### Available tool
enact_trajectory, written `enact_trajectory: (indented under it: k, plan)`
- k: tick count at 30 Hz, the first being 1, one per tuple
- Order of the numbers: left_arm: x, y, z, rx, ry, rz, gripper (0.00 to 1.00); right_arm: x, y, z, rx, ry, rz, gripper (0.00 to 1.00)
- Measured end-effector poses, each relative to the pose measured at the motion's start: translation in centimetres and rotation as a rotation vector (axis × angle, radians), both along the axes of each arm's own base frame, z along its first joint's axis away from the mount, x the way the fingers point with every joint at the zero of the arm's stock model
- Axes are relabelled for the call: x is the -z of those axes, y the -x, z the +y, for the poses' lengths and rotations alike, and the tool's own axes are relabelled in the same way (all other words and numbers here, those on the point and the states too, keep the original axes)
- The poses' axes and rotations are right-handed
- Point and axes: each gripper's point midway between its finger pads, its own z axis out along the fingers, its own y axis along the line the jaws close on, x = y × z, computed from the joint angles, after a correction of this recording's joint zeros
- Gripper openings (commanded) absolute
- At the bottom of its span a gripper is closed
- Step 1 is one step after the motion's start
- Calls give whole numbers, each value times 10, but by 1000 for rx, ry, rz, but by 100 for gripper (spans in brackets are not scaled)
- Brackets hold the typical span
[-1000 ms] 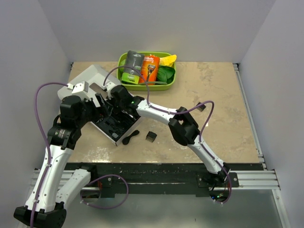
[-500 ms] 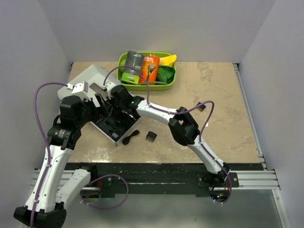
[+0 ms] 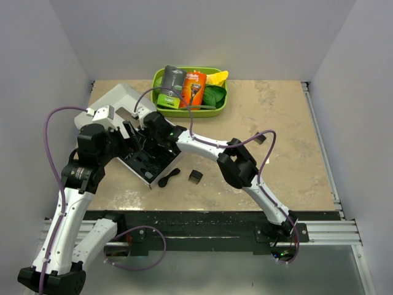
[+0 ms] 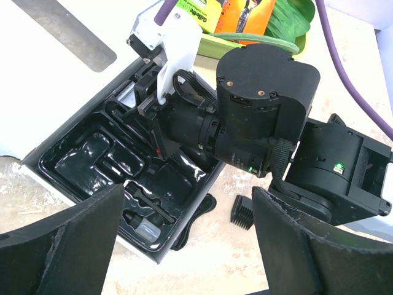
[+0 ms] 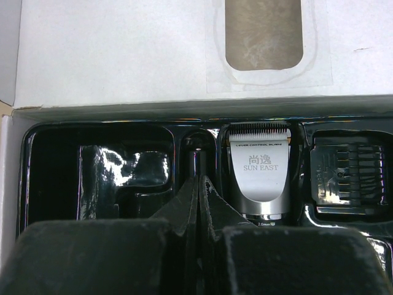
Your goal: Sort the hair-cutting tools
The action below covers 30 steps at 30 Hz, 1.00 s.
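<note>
The hair clipper [image 5: 259,172], black with a silver blade head, lies in a slot of the black tray [image 5: 55,172]. My right gripper [image 5: 199,181] is shut with nothing between its fingers. Its tip rests in the narrow slot just left of the clipper. One guide comb [image 5: 347,175] sits in the tray to the clipper's right. Another small black guide comb [image 3: 196,176] [image 4: 244,211] lies on the table, with the curved black piece [image 3: 169,178] [image 4: 196,218] beside the tray's edge. My left gripper [image 4: 184,258] hangs open above the tray, holding nothing.
The tray sits in a white box with its windowed lid [image 3: 120,101] folded back to the far left. A green bin [image 3: 216,108] at the back holds the orange and the grey-and-green razor packages. The right arm [image 4: 264,104] reaches across the tray.
</note>
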Motion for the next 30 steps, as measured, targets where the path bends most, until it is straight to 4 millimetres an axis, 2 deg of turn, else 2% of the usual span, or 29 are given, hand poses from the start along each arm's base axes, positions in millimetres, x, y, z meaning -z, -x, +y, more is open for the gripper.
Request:
enact_trajectory:
  k: [8, 12, 15, 16, 20, 22, 24, 27, 30]
  plan:
    - [0, 0, 0, -1, 0, 0, 89, -1, 0, 0, 7, 0, -8, 0]
    - [0, 0, 2, -7, -4, -3, 89, -3, 7, -10, 20, 10, -16, 2]
    - [-2, 1, 3, -12, -7, -11, 90, -11, 21, -33, 41, 37, -13, 10]
    - [-3, 1, 3, -13, -7, -14, 90, -18, 25, -40, 48, 40, -17, 18]
    - [-10, 4, 5, -17, -16, -26, 90, -64, 34, -64, 84, -4, -61, 34]
    - [-16, 4, 6, -19, -15, -41, 91, -89, 41, -83, 115, -32, -86, 38]
    - [-18, 4, 5, -20, -14, -47, 91, -105, 47, -98, 144, -52, -100, 39]
    - [-18, 4, 6, -21, -14, -46, 91, -116, 57, -126, 210, -59, -95, 40]
    - [-18, 4, 6, -23, -14, -47, 91, -112, 66, -149, 268, -43, -62, 44]
